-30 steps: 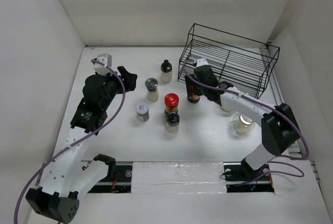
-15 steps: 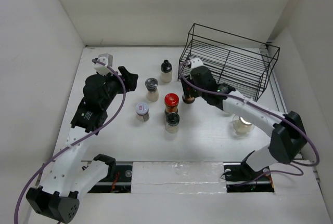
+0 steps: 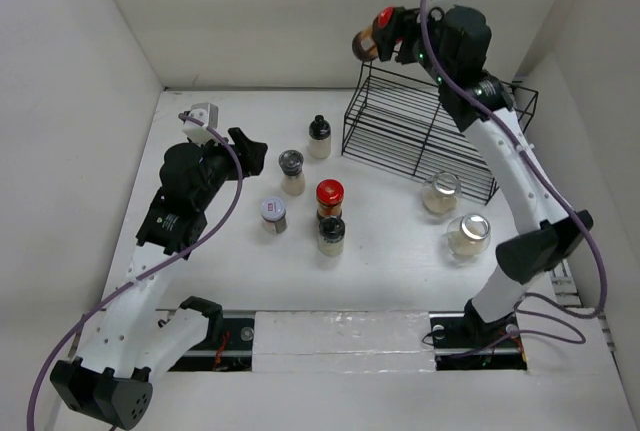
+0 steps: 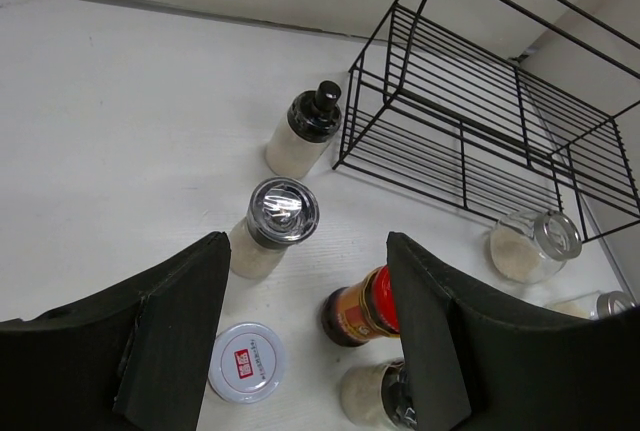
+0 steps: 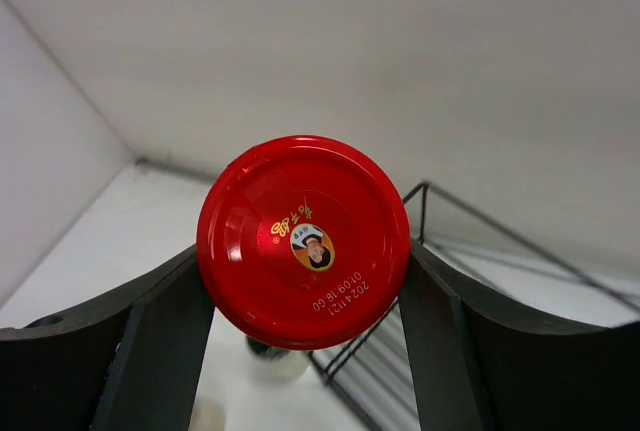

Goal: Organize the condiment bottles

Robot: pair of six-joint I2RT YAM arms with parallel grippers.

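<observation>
My right gripper (image 3: 392, 36) is shut on a red-lidded dark jar (image 3: 374, 43) and holds it high above the left end of the black wire rack (image 3: 440, 126). In the right wrist view the red lid (image 5: 303, 239) fills the space between the fingers. My left gripper (image 3: 250, 147) is open and empty, left of the bottle group. On the table stand a black-capped pale bottle (image 3: 319, 137), a dark-capped shaker (image 3: 291, 171), a second red-lidded jar (image 3: 329, 198), a grey-lidded shaker (image 3: 273, 214), a black-capped bottle (image 3: 331, 235) and two squat clear jars (image 3: 441, 194) (image 3: 468, 236).
The rack stands at the back right against the white walls; it also shows in the left wrist view (image 4: 480, 101). The left wrist view looks down on the shaker (image 4: 272, 223), the grey lid (image 4: 247, 361) and the red-lidded jar (image 4: 365, 306).
My right gripper has lifted the red-lidded jar from the table in front of the rack up high above the rack's left end. The left arm has not moved.
</observation>
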